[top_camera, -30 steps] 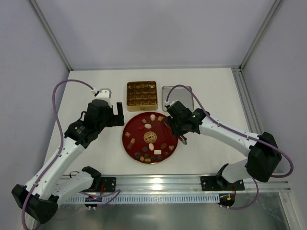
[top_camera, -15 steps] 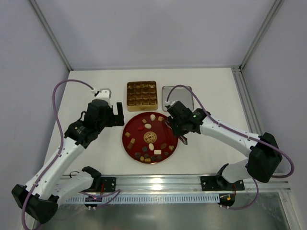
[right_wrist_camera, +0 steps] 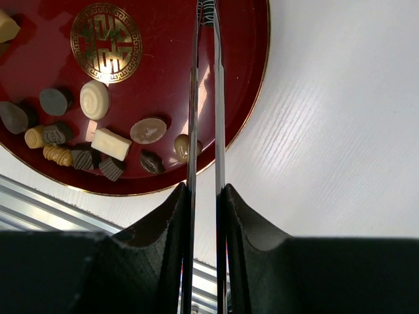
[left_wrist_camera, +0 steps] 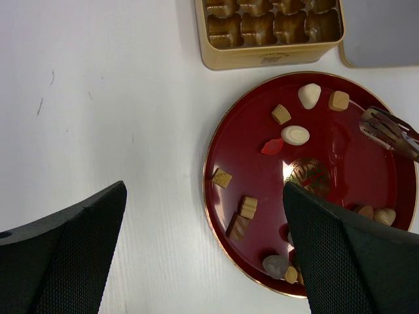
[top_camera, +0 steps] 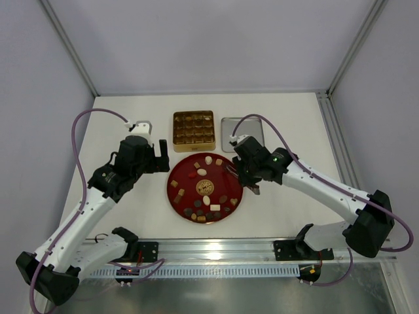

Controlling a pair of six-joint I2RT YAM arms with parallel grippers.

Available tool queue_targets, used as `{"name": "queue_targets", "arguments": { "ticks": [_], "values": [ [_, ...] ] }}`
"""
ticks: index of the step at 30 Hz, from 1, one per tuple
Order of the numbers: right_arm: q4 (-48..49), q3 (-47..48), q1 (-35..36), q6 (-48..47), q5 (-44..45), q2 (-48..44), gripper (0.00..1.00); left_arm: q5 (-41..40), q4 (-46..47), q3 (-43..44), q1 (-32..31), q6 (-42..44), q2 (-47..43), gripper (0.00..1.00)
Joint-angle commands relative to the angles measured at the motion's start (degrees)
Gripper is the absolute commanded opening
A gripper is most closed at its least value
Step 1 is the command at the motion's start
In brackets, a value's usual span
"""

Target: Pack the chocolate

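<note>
1. A robotics lab test cell: a white desk (top_camera: 131, 118) boxed in by plain grey panels (top_camera: 209, 39) on aluminium posts (top_camera: 69, 46).
2. At 6 o'clock, a slotted metal rail (top_camera: 222, 248) carries the cabled left arm (top_camera: 98, 196) and right arm (top_camera: 314, 183).

On my left wrist feed the box (left_wrist_camera: 268, 49) and grey lid (left_wrist_camera: 383, 33) run off the top edge, a finger (left_wrist_camera: 353, 261) of the left end effector (left_wrist_camera: 204, 186) covers the plate (left_wrist_camera: 262, 176) at lower right, and on the right wrist feed the tongs (right_wrist_camera: 206, 12) leave the frame at the top.
</note>
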Motion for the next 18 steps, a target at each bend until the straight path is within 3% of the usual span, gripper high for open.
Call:
{"name": "queue_targets", "arguments": {
  "ticks": [1,10,18],
  "values": [
    [0.2,3.2,0.4,0.6,-0.6,-1.8,0.27,-0.1,1.3,0.0,0.1,0.0,-0.8,1.0],
    [1.5,10.5,0.4,-0.4,-1.5,1.9,0.27,-0.3,1.3,-0.1,0.1,0.1,-0.9,1.0],
    [4.3,21.2,-0.3,-2.8,-1.3,12.8,0.27,-0.4,1.3,-0.1,0.1,0.1,-0.9,1.0]
  ]
}}
